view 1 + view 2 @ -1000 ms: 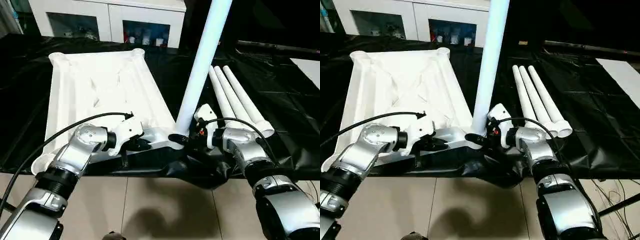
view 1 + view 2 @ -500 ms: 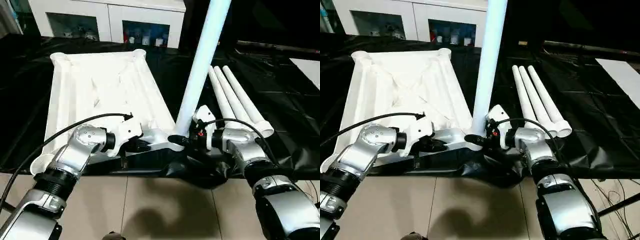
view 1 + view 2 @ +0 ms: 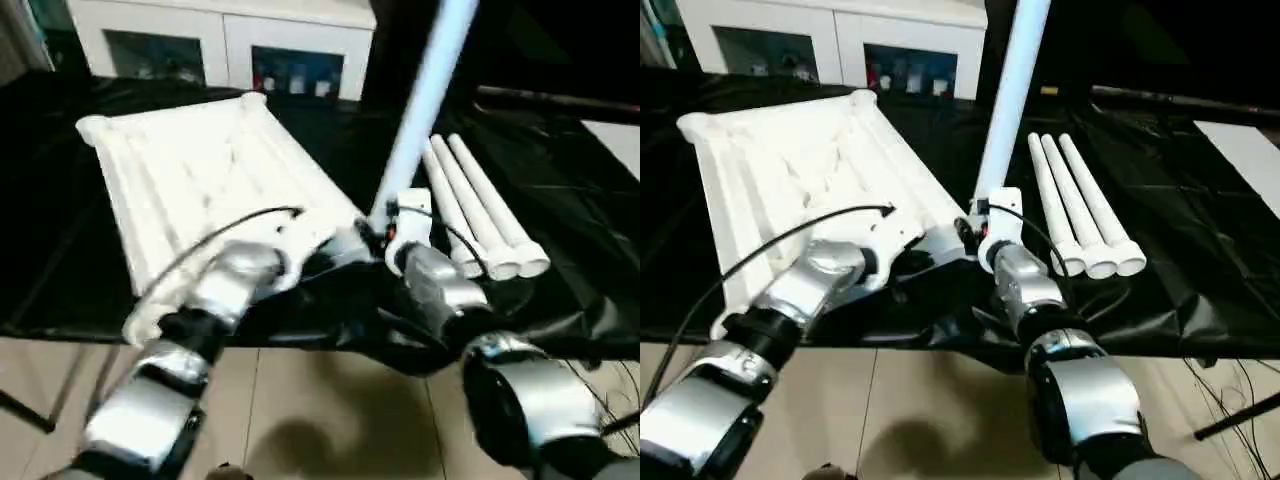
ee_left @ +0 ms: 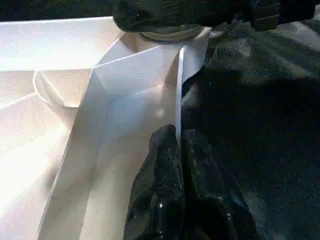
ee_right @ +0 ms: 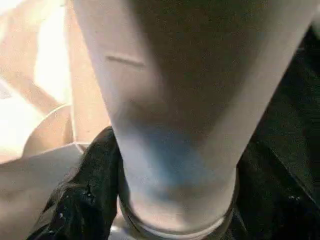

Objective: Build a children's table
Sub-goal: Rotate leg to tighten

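The white tabletop (image 3: 790, 170) lies upside down on the black sheet, ribs up, turned at an angle. One long white leg (image 3: 1008, 110) stands upright in its near right corner socket. My right gripper (image 3: 975, 225) sits at that leg's base, and in the right wrist view its black fingers (image 5: 85, 200) hug the leg (image 5: 175, 100) on both sides just above the socket. My left gripper (image 4: 180, 145) is shut on the thin rim wall (image 4: 179, 85) of the tabletop, close to the same corner. Three more legs (image 3: 1080, 210) lie side by side to the right.
A white cabinet (image 3: 840, 40) with glass doors stands behind the work. The black sheet (image 3: 1200, 230) covers the surface and hangs over its near edge, with tiled floor (image 3: 940, 420) below. A dark bar (image 3: 1180, 100) lies at the far right.
The tabletop has swung round, and its near corner with the upright leg has moved away from me. Both grippers went with it. The right fingers have closed in on the leg.
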Robot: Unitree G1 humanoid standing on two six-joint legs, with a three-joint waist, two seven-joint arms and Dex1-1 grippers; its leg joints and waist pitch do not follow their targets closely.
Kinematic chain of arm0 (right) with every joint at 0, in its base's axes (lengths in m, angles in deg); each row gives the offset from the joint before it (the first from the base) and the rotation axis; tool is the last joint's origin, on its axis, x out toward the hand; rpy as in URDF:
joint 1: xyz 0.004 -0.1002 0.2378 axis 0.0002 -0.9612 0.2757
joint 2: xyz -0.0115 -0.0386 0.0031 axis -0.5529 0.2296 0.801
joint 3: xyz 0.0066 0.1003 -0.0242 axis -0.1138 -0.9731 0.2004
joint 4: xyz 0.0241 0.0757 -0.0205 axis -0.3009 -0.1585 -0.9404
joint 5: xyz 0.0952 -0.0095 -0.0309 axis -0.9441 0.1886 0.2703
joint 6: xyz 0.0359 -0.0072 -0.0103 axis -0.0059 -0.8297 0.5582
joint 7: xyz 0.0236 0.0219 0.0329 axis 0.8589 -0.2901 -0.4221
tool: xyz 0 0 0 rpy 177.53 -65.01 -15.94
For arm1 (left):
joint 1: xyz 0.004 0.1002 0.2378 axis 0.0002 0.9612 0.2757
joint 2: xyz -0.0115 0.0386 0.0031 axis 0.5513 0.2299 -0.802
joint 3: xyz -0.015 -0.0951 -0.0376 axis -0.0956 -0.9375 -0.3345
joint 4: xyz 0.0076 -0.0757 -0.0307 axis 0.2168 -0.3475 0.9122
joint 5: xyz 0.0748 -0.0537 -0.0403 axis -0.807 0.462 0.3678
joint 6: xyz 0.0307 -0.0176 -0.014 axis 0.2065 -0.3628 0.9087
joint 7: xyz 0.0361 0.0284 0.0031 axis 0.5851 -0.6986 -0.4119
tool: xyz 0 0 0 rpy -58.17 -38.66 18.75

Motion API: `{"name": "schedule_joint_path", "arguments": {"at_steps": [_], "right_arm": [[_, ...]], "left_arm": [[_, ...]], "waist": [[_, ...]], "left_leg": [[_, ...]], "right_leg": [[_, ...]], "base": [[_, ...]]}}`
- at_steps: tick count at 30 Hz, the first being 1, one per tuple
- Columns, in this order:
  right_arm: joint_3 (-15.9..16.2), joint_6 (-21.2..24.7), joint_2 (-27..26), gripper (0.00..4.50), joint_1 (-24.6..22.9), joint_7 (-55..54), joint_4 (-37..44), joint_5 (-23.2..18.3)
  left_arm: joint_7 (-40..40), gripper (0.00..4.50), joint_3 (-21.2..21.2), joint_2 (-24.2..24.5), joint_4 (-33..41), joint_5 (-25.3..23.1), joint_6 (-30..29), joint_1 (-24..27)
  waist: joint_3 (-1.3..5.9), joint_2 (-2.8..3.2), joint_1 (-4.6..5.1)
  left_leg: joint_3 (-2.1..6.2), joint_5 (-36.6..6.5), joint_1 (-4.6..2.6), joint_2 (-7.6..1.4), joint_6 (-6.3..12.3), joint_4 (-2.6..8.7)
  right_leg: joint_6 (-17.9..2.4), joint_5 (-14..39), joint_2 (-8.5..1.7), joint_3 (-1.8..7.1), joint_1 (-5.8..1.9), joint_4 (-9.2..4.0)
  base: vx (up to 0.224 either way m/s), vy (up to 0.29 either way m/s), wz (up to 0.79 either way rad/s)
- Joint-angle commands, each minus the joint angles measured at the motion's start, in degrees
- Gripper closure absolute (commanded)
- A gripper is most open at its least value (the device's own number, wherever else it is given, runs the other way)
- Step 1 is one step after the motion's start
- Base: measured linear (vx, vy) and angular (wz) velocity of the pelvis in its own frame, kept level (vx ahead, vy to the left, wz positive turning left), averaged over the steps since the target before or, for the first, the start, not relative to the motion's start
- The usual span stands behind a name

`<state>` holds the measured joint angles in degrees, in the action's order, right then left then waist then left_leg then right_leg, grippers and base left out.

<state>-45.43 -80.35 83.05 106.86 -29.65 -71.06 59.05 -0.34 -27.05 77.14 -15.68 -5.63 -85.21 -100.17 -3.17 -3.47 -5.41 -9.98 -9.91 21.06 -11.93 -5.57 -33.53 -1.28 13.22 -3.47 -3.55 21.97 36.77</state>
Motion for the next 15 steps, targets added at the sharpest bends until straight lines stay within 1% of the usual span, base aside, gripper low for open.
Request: {"name": "schedule_joint_path", "arguments": {"at_steps": [1,2,3,5,8,9,10,11,12,13,14,15], "right_arm": [[0.32,1.07,-0.94,1.8,-0.62,-2.38,-2.58,1.14],[0.48,0.86,-1.3,1.8,-0.32,-2.57,-2.67,1.68],[0.59,0.47,-1.64,1.8,-0.07,-2.09,-2.62,1.97],[0.6,0.2,-1.86,1.8,0.08,-1.76,-2.59,2.12],[0.5,-0.47,-2.09,1.8,0.26,-1.34,-2.59,2.15],[0.64,-2.5,-2.15,1.46,0.13,1.15,-1.96,1.99],[1.0,-3.6,-1.9,1.25,-0.16,3.17,-1.32,1.98],[1.45,-4.33,-1.51,1.11,-0.51,4.92,-0.73,2.1],[2.16,-4.85,-0.94,1.08,-0.95,6.45,-0.04,2.52],[3.1,-5.3,-0.1,1.08,-1.61,8.38,1.01,3.12],[3.61,-5.51,0.36,0.89,-1.98,9.34,1.58,3.46],[4.22,-5.68,0.92,0.76,-2.42,10.56,2.21,3.86]], "left_arm": [[-7.07,4.5,-0.91,0.79,-3.73,-2.85,-0.15,-1.68],[-6.89,4.5,-0.73,0.64,-4.11,-3.02,0.27,-1.77],[-6.57,4.5,-0.4,0.67,-4.42,-3.16,0.7,-1.73],[-6.4,4.5,-0.16,0.69,-4.65,-3.24,0.97,-1.72],[-6.33,4.5,0.2,0.67,-5.38,-3.29,1.66,-1.9],[-5.26,4.5,0.89,0.95,-5.45,-3.61,3.16,-1.61],[-4.32,4.5,1.26,1.27,-4.93,-3.76,3.53,-1.19],[-3.11,4.5,1.6,1.66,-4.22,-3.8,4.53,-0.69],[-2.2,4.5,1.52,1.97,-3.43,-3.5,4.22,-0.2],[-0.69,4.5,1.55,2.57,-2.73,-3.21,5.4,0.47],[0.11,4.5,1.55,2.89,-2.4,-3.04,6.13,0.82],[0.71,4.5,1.45,3.17,-2.16,-2.84,6.37,1.14]], "waist": [[3.82,0.88,0.32],[3.87,1.12,0.3],[3.84,1.2,0.3],[3.84,1.09,0.29],[3.7,1.11,0.28],[3.67,1.19,0.3],[3.69,0.68,0.31],[3.73,0.72,0.14],[3.71,0.49,0.21],[3.65,0.34,0.44],[3.61,0.31,0.74],[3.65,0.41,0.84]], "left_leg": [[0.19,-7.7,-0.72,-1.46,0.04,3.85],[0.2,-7.75,-0.84,-1.53,0.03,3.85],[0.22,-7.94,-0.85,-1.54,0.0,3.87],[0.23,-8.35,-0.84,-1.66,0.3,3.9],[0.18,-8.95,-0.91,-1.63,0.41,3.95],[0.19,-9.63,-0.89,-1.68,0.35,3.97],[0.15,-9.64,-0.86,-1.73,0.49,3.96],[0.18,-8.83,-0.74,-1.76,0.95,3.88],[0.11,-8.54,-0.62,-1.73,1.28,3.84],[0.17,-7.88,-0.29,-1.69,1.82,3.89],[0.22,-7.46,-0.18,-1.66,2.08,3.9],[0.35,-7.09,-0.11,-1.66,2.1,3.91]], "right_leg": [[-11.05,-0.62,-4.54,3.06,-2.34,-4.27],[-11.22,-1.01,-4.58,3.07,-2.34,-4.2],[-11.29,-1.09,-4.58,3.05,-2.38,-4.19],[-11.43,-1.1,-4.71,3.04,-2.49,-4.19],[-11.45,-0.09,-4.68,3.06,-2.38,-4.36],[-11.39,0.95,-4.79,3.1,-2.4,-4.55],[-11.28,1.43,-4.77,3.09,-2.46,-4.54],[-11.38,0.9,-4.91,3.09,-2.57,-4.37],[-11.38,0.62,-4.88,3.08,-2.6,-4.41],[-11.34,0.48,-4.91,2.99,-2.76,-4.37],[-11.17,0.83,-4.85,2.95,-2.81,-4.33],[-11.28,0.93,-4.89,2.89,-2.92,-4.28]], "base": [[0.0,0.0,0.0],[0.0,0.0,0.0],[0.0,0.0,0.0],[0.0,0.0,0.0],[0.0,0.0,0.0],[0.0,0.0,0.0],[0.0,0.0,0.0],[0.0,0.0,0.0],[0.0,0.0,0.0],[0.0,0.0,0.0],[0.0,0.0,0.0],[0.0,0.0,0.0]]}}
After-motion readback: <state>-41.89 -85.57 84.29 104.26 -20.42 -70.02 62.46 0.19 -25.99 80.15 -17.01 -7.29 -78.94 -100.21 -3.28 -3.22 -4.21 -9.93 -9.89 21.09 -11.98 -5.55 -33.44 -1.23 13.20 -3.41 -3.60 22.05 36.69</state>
